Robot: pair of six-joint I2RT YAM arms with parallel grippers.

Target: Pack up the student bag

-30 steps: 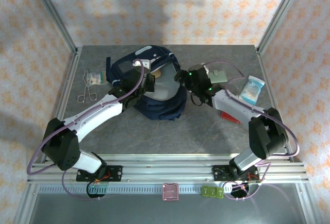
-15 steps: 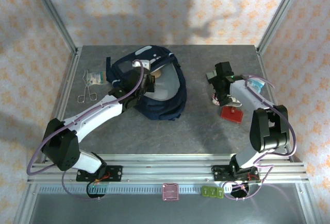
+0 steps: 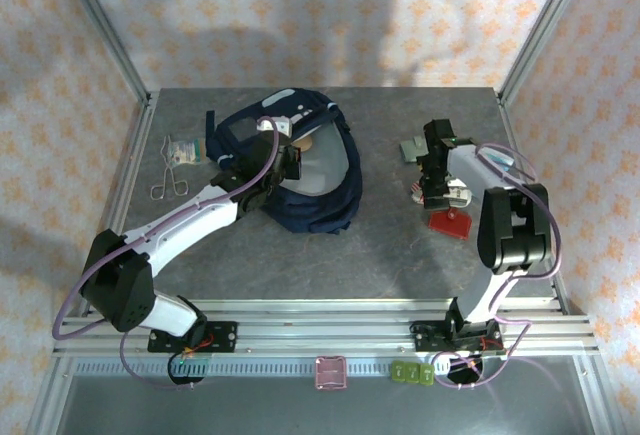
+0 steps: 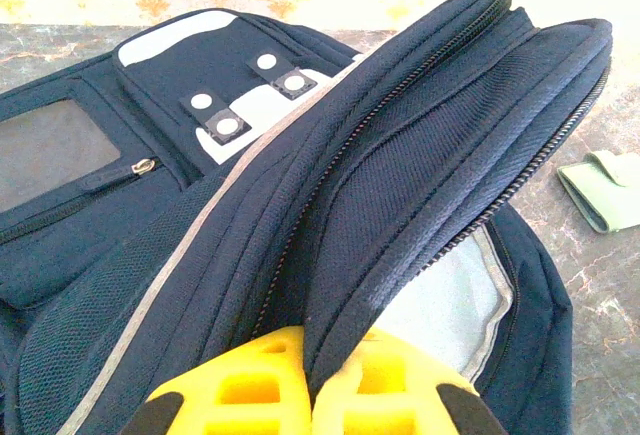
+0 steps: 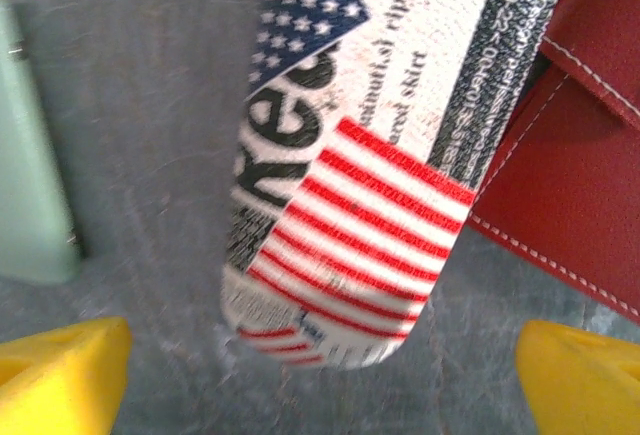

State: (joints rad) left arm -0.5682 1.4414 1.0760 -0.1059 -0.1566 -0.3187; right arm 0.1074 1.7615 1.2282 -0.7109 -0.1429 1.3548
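While the left arm reaches across the table (image 3: 380, 255) from the near edge, its left gripper (image 4: 305, 375) is clamped on the student bag (image 3: 300, 170), the yellow fingers (image 4: 240, 385) pressed together on a fold of the zippered rim so that the flap stands lifted off the pale lining beneath. The student bag lies on the left half of the table, past the middle, its white front patches turned toward the far side.

Well to the right of the student bag and a little nearer than it, a red wallet (image 3: 450, 223) lies flat. Just beyond the wallet and overlapping its edge is a flag-print case (image 5: 360, 155) with red stripes and newsprint lettering. The right gripper (image 3: 432, 190) hangs over this case with its jaws wide apart, one yellow finger (image 5: 60, 365) on each side of the case's rounded end, neither touching it.

To the left of the student bag, near its side, lie metal scissors (image 3: 168, 180), and just beyond them a small packet (image 3: 182, 149). Farther back on the bag's right side, level with its opening, a pale green pouch (image 3: 412, 147) rests just beside the right gripper.
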